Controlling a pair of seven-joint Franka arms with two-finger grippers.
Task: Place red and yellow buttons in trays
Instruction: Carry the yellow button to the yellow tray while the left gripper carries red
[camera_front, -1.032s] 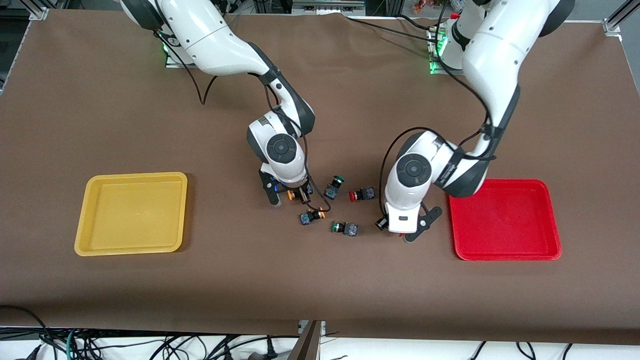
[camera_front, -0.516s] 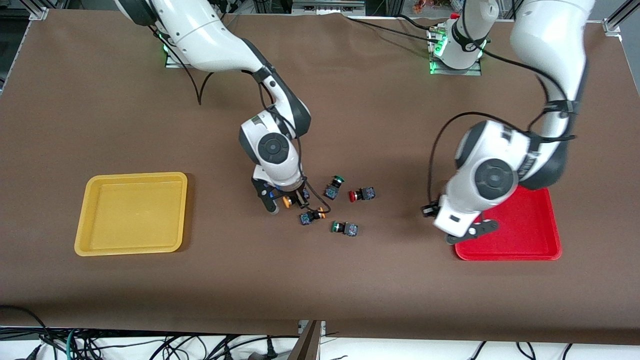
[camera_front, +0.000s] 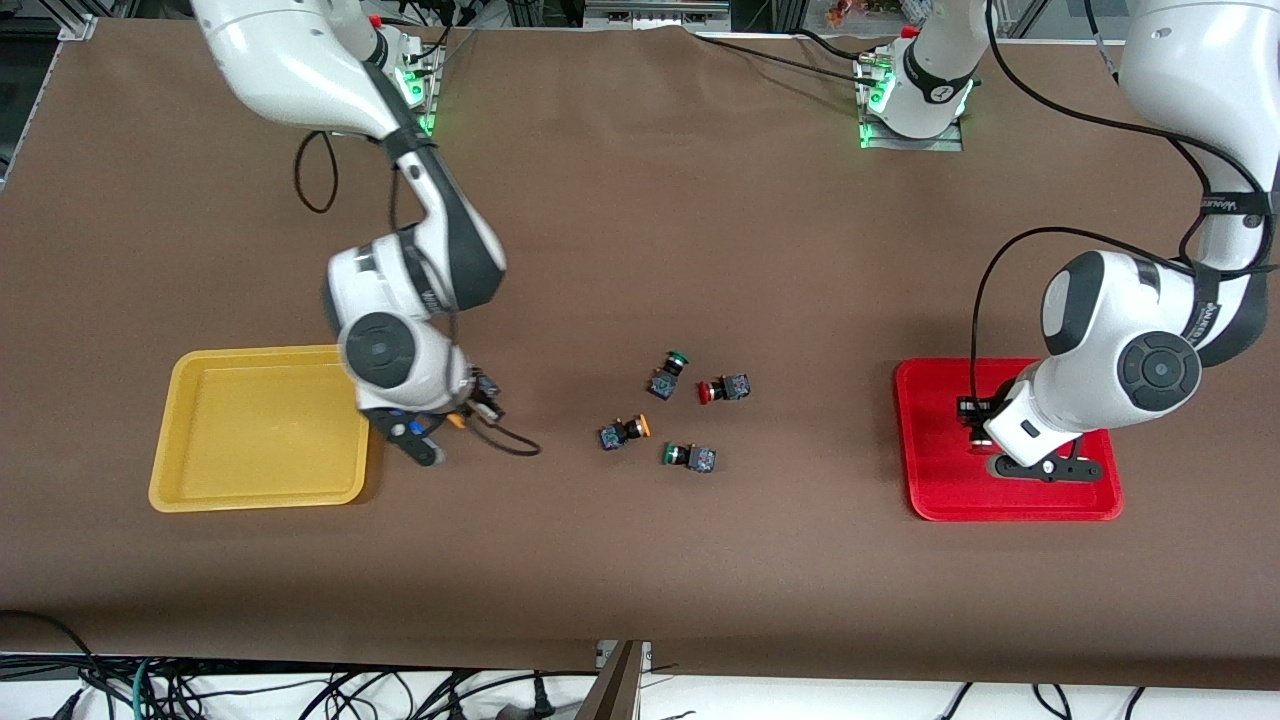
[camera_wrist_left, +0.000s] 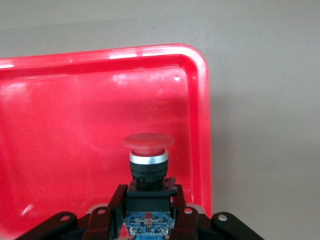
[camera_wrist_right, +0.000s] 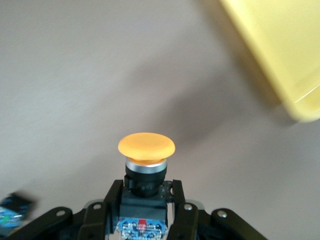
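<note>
Containers: 2 trays. The yellow tray (camera_front: 262, 428) sits toward the right arm's end of the table; no button lies in it. The red tray (camera_front: 1010, 495) sits toward the left arm's end; nothing rests on its floor where visible.

Arm pose:
- Left gripper (camera_front: 985, 438) hangs over the red tray interior, fingers pinching the dark body of a red button (camera_wrist_left: 148, 165), cap pointing away from the wrist.
- Right gripper (camera_front: 455, 418) hangs over the bare brown table (camera_front: 640, 560) just beside the yellow tray's rim, fingers pinching an orange-yellow button (camera_wrist_right: 146, 160).

Loose items, mid-table between the trays: 1 red-capped button (camera_front: 722, 389), 1 orange-capped button (camera_front: 625, 431), and 2 green-capped switches, 1 (camera_front: 668, 374) farther from the front camera, 1 (camera_front: 689, 457) nearer. All 4 lie on their sides, near each other but apart.

View differences: the wrist views show each grip on the button body clearly; the front view mostly hides both held buttons behind the wrists. The right wrist view shows only a corner of the yellow tray.
</note>
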